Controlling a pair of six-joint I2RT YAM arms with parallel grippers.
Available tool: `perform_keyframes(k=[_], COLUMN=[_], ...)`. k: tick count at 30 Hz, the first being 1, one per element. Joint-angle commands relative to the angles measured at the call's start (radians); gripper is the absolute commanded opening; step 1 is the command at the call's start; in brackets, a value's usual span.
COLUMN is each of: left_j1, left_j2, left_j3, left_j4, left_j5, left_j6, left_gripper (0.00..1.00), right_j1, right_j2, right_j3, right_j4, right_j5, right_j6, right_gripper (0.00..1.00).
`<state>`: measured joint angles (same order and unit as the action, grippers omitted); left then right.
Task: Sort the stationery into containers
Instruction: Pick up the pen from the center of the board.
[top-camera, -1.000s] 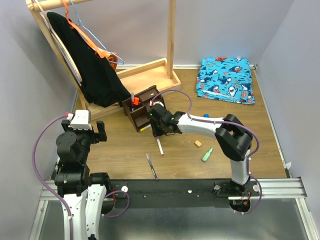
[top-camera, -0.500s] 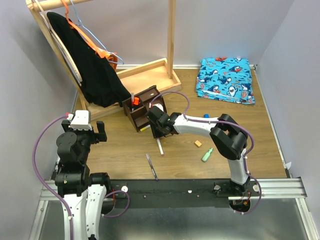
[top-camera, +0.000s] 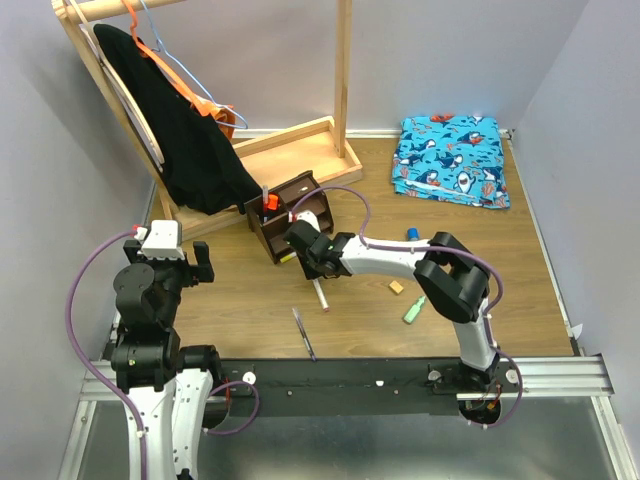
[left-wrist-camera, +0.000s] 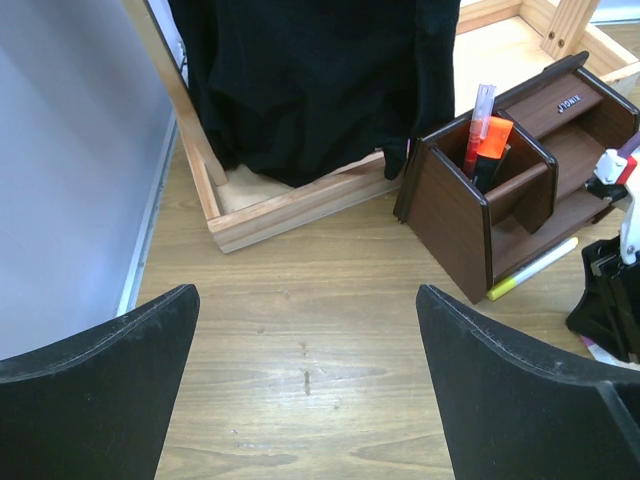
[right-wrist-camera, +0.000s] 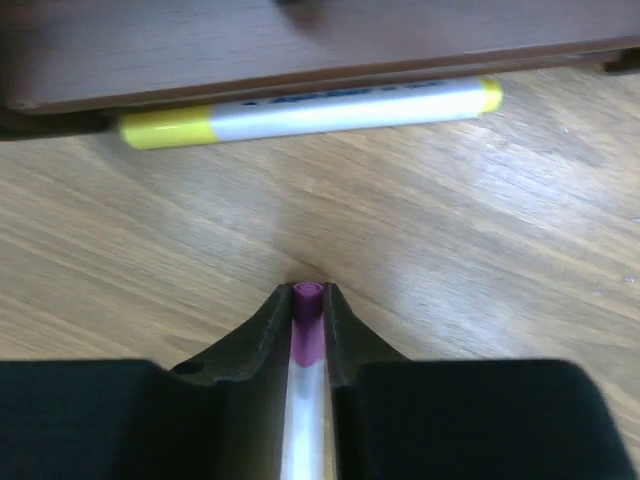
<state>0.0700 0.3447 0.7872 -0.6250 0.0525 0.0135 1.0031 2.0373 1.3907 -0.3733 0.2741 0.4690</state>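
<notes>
Right gripper (right-wrist-camera: 308, 300) is clenched on a slim pen (right-wrist-camera: 306, 345) with a purple tip and a pale, whitish barrel. The tip just pokes out between the two black fingers (right-wrist-camera: 260, 330), low over the wooden tabletop (right-wrist-camera: 480, 230); whether it touches I cannot tell.

At twelve o'clock from that tip, in the wrist view, a yellow-white marker (right-wrist-camera: 310, 112) lies flat, tight against the foot of the dark brown desk organiser (right-wrist-camera: 300, 40). Its long yellow cap is at the left, a small yellow end at the right, and there is fine print along the white barrel.

A black-orange marker (left-wrist-camera: 490, 150) stands upright in the organiser's tall compartment, beside a red-and-clear pen (left-wrist-camera: 478, 125).

Seen from above, a pink-white pen (top-camera: 320, 293) lies at the right gripper's six o'clock, with a dark slim pen (top-camera: 303, 333) farther along. The tan eraser (top-camera: 397, 287) and mint-green highlighter (top-camera: 414, 310) lie toward four o'clock, and the blue-topped tube (top-camera: 412, 233) lies at three.

At nine o'clock, well apart, the left gripper (left-wrist-camera: 305, 300) hangs released, its fingers spread wide.
</notes>
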Motion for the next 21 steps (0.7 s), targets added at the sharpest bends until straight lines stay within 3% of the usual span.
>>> perform_keyframes(k=[1,6,12,15,21], left_j1=[-0.001,0.001,0.001,0.001,0.001], left_j2=[-0.021,-0.021,-0.013,-0.001,0.040], left_j3=[-0.025,-0.008,-0.011,-0.013,-0.013], left_j4=[0.028,0.028,0.036,0.039,0.051], left_j5=[-0.023,-0.002,0.023,0.032,0.035], left_j6=[-0.044,-0.053,-0.032,-0.021,-0.035], left_gripper=[0.99,0.99,0.99,0.99,0.99], right_j1=[0.043,0.045,0.042,0.042,0.040], right_j2=[0.094,-0.037,-0.256,-0.327,-0.396], right_j3=[-0.053,-0.055,0.062,0.094,-0.025], right_j4=[-0.032,0.023,0.080,0.187,0.764], right_j5=[0.020,0.021,-0.019,-0.056,-0.130], right_j6=[-0.052,-0.118,-0.190,-0.254,-0.460], right_gripper=[0.02,0.01,0.01,0.01,0.01])
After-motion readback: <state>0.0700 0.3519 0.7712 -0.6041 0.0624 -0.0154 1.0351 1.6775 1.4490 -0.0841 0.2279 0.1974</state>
